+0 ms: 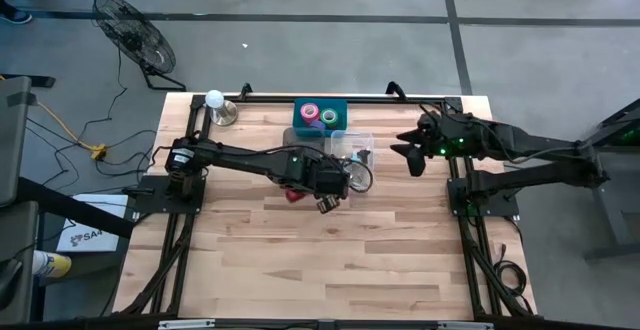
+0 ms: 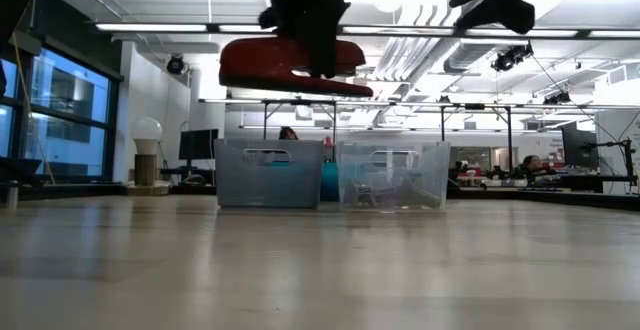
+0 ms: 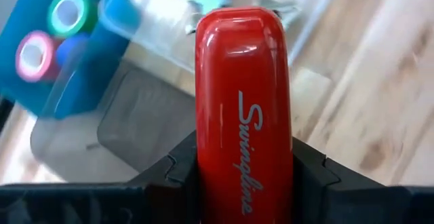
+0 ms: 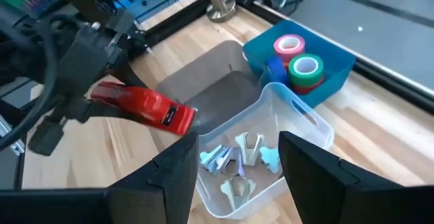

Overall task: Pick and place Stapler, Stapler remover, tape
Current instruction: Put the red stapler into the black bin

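Two arms work above the table [image 1: 330, 260]. The high view shows both at once: the left claw [image 1: 325, 192] near the table's middle, the right claw [image 1: 412, 158] at about two o'clock from it, well apart.

Only the low view shows height. There the stapler [image 2: 292, 66] hangs well above the tabletop, roughly level, with the left claw [image 2: 310, 30] coming down onto it from above. Behind it stand two bins side by side, a grey bin [image 2: 268, 173] and a clear bin [image 2: 392, 174].

The left wrist view alone shows the grip up close: the red stapler [image 3: 244, 108] sits clamped between the two dark fingers [image 3: 173, 173], which press on its long sides, while its rounded end sticks out past them.

The right wrist view shows what the bins hold. Pale staple removers [image 4: 237, 157] lie in the clear bin [image 4: 298, 125]. A blue bin [image 4: 339, 61] at one o'clock from it holds tape [image 4: 305, 69], a green roll and a pink one. The grey bin [image 4: 203, 91] lies at eleven o'clock from the clear one. The stapler [image 4: 146, 107] hangs by the grey bin's near edge in the left claw [image 4: 88, 81]. The right claw [image 4: 237, 166] stands open to one side of the clear bin, holding nothing.
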Available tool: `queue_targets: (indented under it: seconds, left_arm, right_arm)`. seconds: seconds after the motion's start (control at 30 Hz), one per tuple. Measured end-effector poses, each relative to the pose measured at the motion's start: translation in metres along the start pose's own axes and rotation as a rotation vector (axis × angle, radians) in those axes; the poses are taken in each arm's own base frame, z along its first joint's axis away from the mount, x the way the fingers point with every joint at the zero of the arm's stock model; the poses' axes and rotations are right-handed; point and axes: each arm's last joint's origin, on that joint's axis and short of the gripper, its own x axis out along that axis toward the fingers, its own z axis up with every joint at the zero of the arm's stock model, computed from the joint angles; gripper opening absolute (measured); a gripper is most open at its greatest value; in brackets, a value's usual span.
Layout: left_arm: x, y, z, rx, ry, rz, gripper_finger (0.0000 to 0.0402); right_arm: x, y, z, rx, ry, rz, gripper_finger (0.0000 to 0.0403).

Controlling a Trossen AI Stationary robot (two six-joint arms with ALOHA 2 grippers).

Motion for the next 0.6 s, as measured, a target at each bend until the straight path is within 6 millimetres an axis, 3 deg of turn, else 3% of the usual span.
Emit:
queue_targets:
  seconds: [0.2,0.37,0.6]
  left_arm:
    - [0.005,0.014,-0.001,-0.255,0.042,0.076,0.0134]
    - [0.013,0.038,0.002,-0.367,0.101,0.150,0.0134]
    - [0.028,0.069,0.012,-0.561,0.234,0.062,0.0134]
  right_arm:
    - [-0.009,-0.002,0.001,-0.045,-0.025,0.007,0.0195]
    - [-0.009,-0.002,0.000,-0.067,-0.025,0.007,0.0195]
    - [-0.009,-0.002,-0.001,-0.088,-0.010,0.000,0.0195]
